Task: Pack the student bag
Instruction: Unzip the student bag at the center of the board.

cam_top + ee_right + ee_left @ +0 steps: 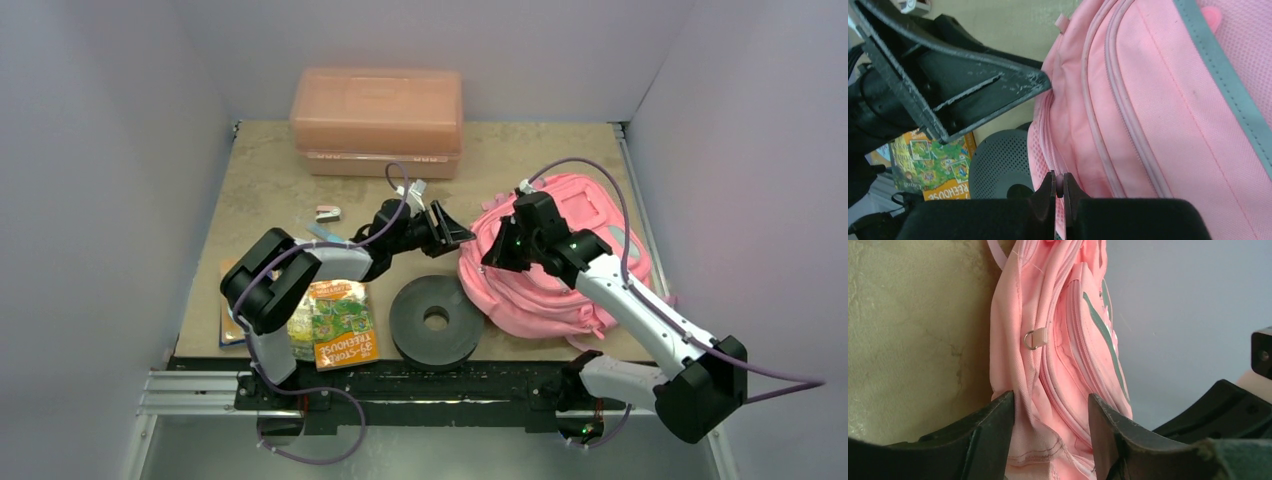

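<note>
A peach box sat well beyond the left pincer. A black ring lay near it, closer in. A colourful book lay further left.

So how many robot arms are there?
2. The left arm reaches across to the side of the student bag, jaws open around its fabric. The right arm is over the bag, jaws pinched shut on its pink edge.
</note>
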